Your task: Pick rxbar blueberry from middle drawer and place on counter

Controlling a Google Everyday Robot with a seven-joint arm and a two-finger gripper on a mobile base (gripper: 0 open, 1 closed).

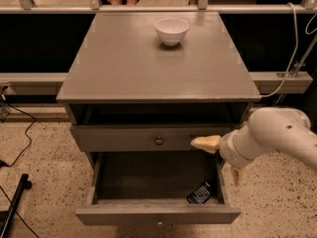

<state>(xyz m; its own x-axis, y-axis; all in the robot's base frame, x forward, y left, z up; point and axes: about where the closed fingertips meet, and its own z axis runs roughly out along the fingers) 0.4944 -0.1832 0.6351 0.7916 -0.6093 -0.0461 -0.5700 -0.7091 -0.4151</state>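
Note:
The rxbar blueberry [199,193] is a small dark bar lying in the front right corner of the middle drawer [158,215], which is pulled open. My gripper [221,158] is at the right side of the cabinet, above the drawer's right edge and above the bar. Its cream fingers are spread apart and hold nothing. One finger [205,143] points left across the upper drawer front and the other points down. The counter [124,68] is the flat grey top of the cabinet.
A white bowl [171,30] stands at the back of the counter. The drawer above [138,139], with a round knob [159,141], is shut. Cables lie on the speckled floor [39,182] at the left. A rail and a cable are at the right.

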